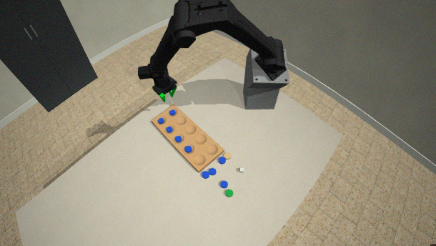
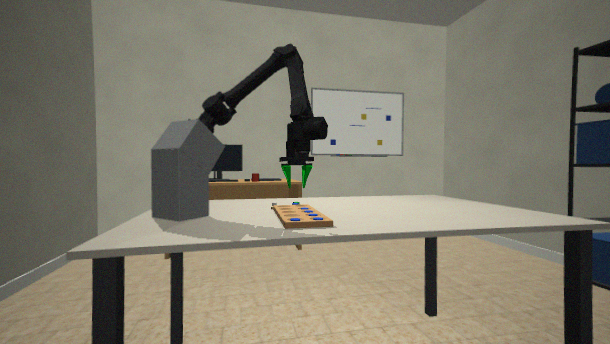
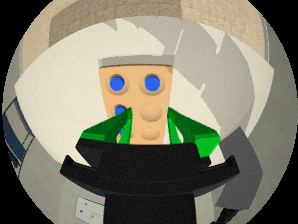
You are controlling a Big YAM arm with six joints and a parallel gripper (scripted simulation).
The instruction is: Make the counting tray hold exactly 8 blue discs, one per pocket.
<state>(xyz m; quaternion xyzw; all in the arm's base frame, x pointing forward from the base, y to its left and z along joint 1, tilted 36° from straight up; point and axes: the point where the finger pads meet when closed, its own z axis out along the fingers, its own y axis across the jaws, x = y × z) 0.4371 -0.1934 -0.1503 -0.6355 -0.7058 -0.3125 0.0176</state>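
Observation:
The wooden counting tray (image 1: 187, 137) lies flat on the table with two rows of pockets. Several blue discs rest in its pockets: one row is filled (image 1: 178, 138) except for its near pocket, and one more sits in the far pocket of the other row (image 1: 172, 112). My gripper (image 1: 167, 95) hangs in the air above the tray's far end, open and empty. It also shows in the side view (image 2: 297, 182) above the tray (image 2: 301, 215). The wrist view shows the green fingers over the tray (image 3: 139, 106), with two blue discs (image 3: 117, 83) (image 3: 152, 83) at its end.
Loose blue discs lie past the tray's near end (image 1: 221, 160) (image 1: 212, 171) (image 1: 205, 174) (image 1: 224, 184). A tan disc (image 1: 227, 155), a green disc (image 1: 229, 193) and a small white cube (image 1: 241, 170) lie beside them. The grey arm base (image 1: 262, 84) stands at the back.

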